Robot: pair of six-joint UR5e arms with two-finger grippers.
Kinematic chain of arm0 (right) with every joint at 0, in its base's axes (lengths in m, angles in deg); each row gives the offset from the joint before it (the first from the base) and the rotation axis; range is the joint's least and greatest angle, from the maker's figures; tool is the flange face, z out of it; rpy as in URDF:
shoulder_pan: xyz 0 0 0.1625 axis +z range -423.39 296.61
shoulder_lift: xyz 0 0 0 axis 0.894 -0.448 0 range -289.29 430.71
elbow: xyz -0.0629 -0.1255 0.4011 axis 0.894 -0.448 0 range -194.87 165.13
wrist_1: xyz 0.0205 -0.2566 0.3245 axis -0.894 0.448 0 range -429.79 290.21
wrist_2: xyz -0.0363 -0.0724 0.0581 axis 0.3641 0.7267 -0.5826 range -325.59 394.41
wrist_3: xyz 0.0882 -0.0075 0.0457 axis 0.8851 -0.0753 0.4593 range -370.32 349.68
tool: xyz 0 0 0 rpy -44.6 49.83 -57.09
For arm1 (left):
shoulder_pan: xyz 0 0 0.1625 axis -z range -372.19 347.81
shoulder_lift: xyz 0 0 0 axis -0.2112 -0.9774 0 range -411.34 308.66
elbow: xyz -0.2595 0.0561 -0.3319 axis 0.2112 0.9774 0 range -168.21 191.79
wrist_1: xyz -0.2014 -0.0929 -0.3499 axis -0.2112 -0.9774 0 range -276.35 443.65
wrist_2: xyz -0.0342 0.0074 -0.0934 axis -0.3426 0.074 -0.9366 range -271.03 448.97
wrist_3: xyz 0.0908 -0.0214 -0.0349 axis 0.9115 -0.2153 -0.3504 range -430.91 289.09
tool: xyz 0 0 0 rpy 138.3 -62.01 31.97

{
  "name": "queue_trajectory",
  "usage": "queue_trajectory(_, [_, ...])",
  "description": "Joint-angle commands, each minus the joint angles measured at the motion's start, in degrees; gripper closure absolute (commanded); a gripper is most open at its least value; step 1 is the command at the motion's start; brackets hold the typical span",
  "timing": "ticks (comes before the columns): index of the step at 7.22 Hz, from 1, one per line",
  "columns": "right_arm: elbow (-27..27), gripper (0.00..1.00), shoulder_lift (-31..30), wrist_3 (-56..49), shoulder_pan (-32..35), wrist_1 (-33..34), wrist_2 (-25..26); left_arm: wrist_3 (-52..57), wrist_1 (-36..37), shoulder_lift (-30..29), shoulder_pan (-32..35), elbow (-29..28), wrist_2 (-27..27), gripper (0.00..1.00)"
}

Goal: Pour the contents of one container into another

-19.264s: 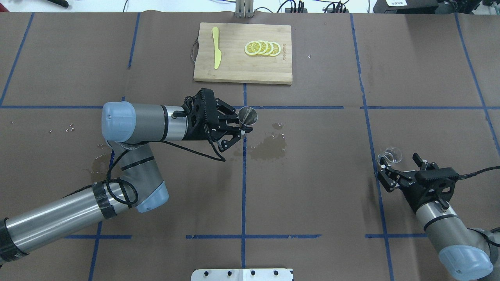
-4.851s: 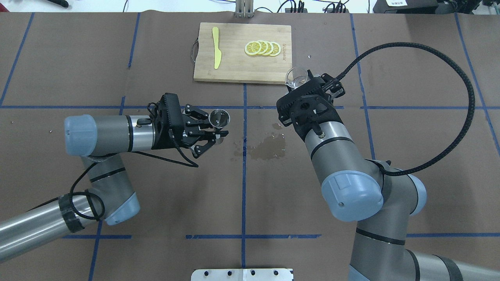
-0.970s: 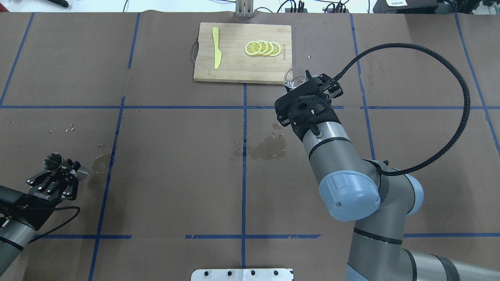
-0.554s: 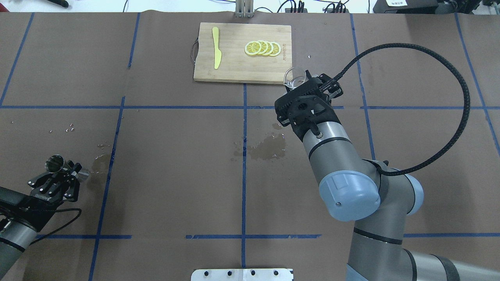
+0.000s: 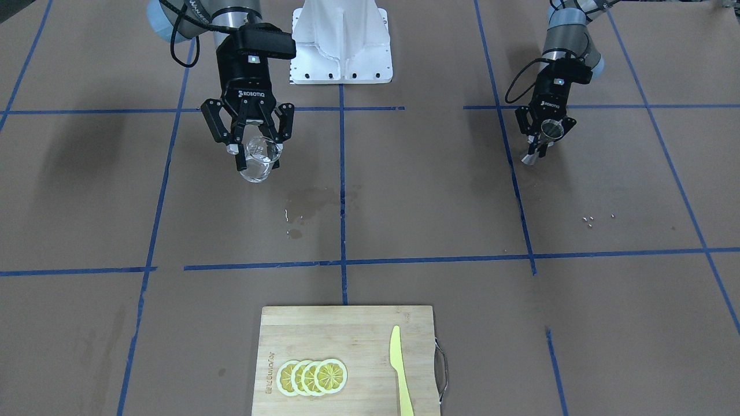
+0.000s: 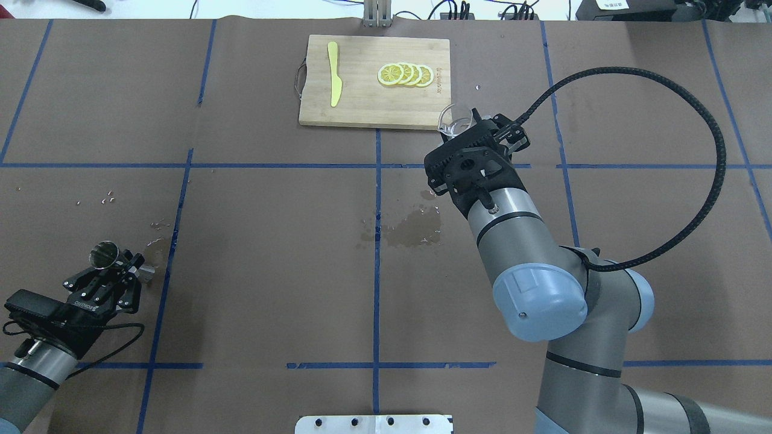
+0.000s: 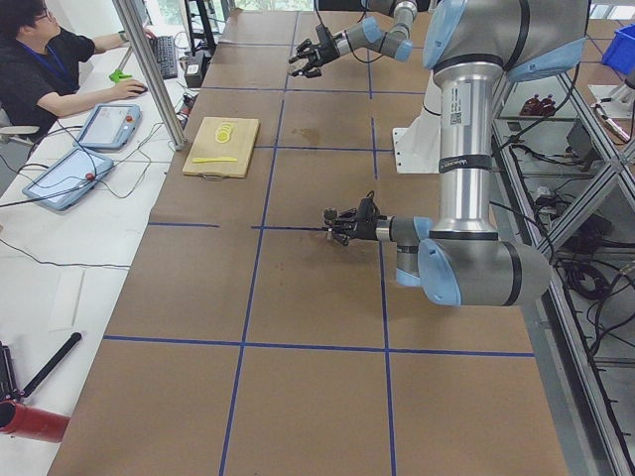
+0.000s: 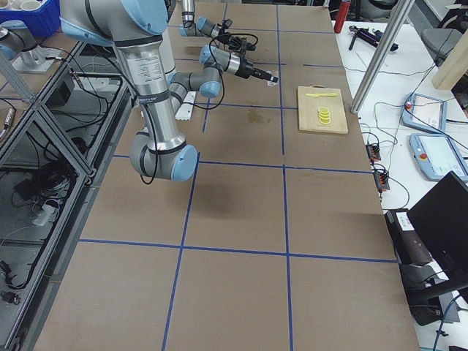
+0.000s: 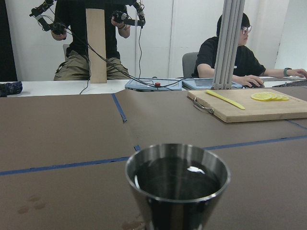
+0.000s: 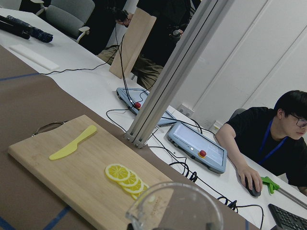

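Clear glass cup [image 5: 258,160] clamped in the right claw [image 5: 256,153], raised above the brown bench [image 5: 433,190] near a wet patch [image 5: 312,202], steel jigger [image 9: 175,191] holding dark liquid, gripped by the left claw [image 6: 125,265], well apart toward the bench's left end, wooden cutting board [image 5: 347,335] beyond

Clear glass cup [image 5: 258,159] tilted; steel jigger [image 9: 163,215] upright, nearly full
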Motion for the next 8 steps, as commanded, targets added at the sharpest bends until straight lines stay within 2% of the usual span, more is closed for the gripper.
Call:
queue_trajectory(1, [0.0,1.0,-0.1,0.0,0.0,0.0,0.0,0.0,0.0,-0.2,0.1,-0.1,-0.4,1.0])
queue_trajectory(8, [0.0,1.0,-0.2,0.0,-0.1,0.0,0.0,-0.7,0.0,-0.6,0.1,-1.1,-2.0,1.0])
